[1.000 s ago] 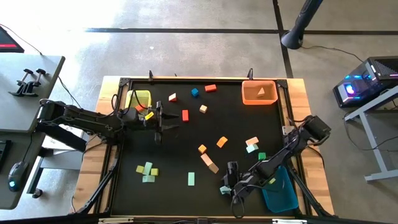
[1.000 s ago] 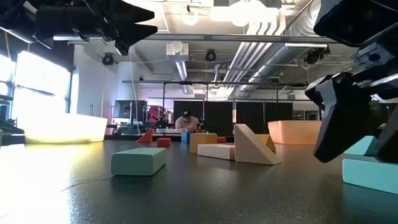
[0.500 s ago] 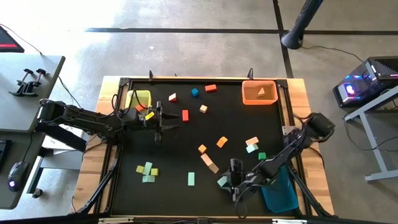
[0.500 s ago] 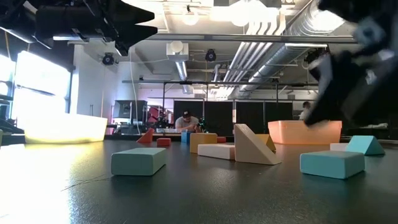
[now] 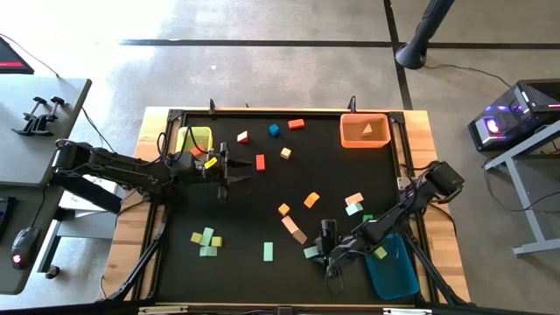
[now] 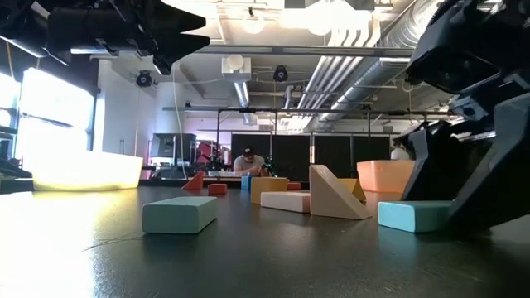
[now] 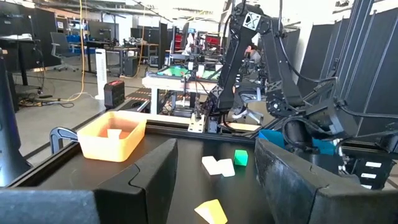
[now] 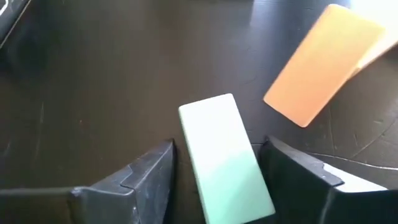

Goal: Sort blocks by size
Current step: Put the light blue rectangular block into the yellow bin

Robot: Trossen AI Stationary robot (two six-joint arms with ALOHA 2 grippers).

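A mint bar-shaped block (image 5: 312, 252) lies flat on the black mat near the table's front edge. My right gripper (image 5: 320, 251) slants down over it. It is open, with one finger on each side of the block's near end (image 8: 230, 186). In the low view the block (image 6: 414, 215) sticks out to the left of the gripper. My left gripper (image 5: 229, 171) hovers open and level over the mat beside the yellow bin (image 5: 196, 138), with nothing between its fingers (image 7: 155, 180). Other blocks lie scattered on the mat. My right gripper straddles the mint block's near end (image 8: 239, 193), slanting down from the table's right and near side, with its fingers along the block. The block lies flat on the mat. I cannot tell whether either finger touches the block's sides.
Two tan bars (image 5: 296, 229) lie just beyond the mint block, and one shows as an orange-tan slab (image 8: 323, 62). The blue bin (image 5: 392, 267) stands at the near right, the orange bin (image 5: 366, 129) at the far right. A yellow-and-mint cluster (image 5: 207, 239) lies near left.
My right gripper has risen off the mat, shifted toward the table's far edge and come down again astride the mint block. The block has slid a little along the mat toward the far edge.
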